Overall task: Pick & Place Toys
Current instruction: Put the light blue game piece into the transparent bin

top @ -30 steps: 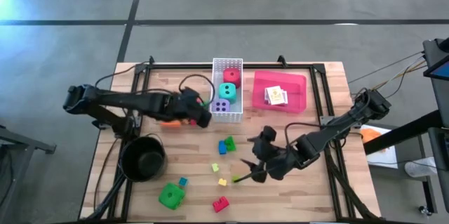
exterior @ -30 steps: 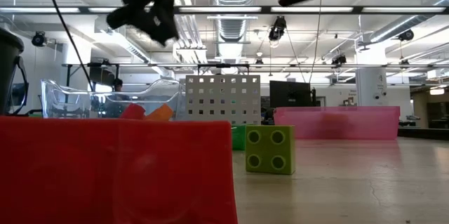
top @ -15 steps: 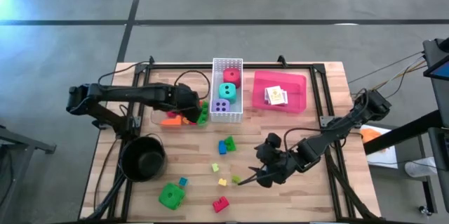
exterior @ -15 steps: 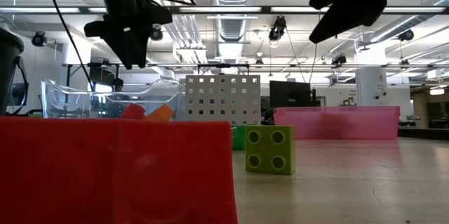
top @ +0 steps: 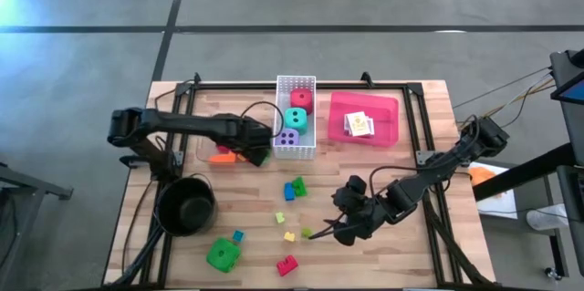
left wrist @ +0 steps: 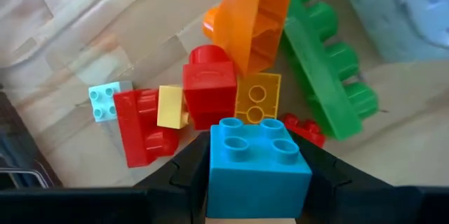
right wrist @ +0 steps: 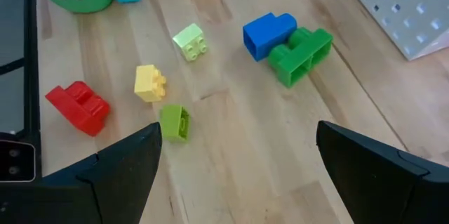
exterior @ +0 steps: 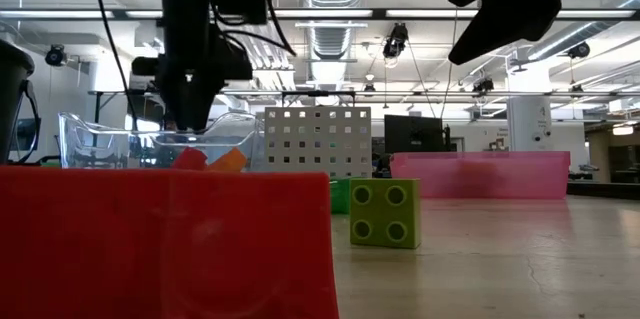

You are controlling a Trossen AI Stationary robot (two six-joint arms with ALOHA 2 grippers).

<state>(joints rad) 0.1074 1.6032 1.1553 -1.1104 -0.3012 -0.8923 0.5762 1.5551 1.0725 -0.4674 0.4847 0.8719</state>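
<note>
A wooden table (top: 401,236) with a black frame stands on a grey concrete floor; the low view looks across it into a wide hall with ceiling lights and ducts.

At the upper centre of the high view a white perforated basket (top: 297,150) holds a red die (top: 301,100), a teal die (top: 297,119) and a purple die (top: 288,138). Just right of it, a pink tray (top: 388,113) carries a small card pack (top: 359,124). A round black pot (top: 187,207) sits at the lower left, with a green die (top: 223,254) below and right of it.

The left gripper (top: 255,150) hangs over a clear bin (exterior: 100,134) left of the basket. In the left wrist view its fingers are clenched on a blue brick (left wrist: 258,161), held above a heap of bricks in the bin: an orange brick (left wrist: 252,17), a long green brick (left wrist: 326,62), a red brick (left wrist: 209,92), a yellow brick (left wrist: 257,97) and a pale blue brick (left wrist: 104,102).

The right gripper (top: 324,230) hovers over the lower centre of the table, its fingers spread wide and holding nothing. Loose toys lie on the wood near it: a blue-and-green brick pair (top: 295,188), a lime brick (right wrist: 189,42), a yellow brick (right wrist: 149,83), a small green brick (right wrist: 175,122) between the fingers in the right wrist view, and a red brick (top: 286,265) near the bottom edge. A small light-blue brick (top: 237,235) lies just above the green die.
</note>
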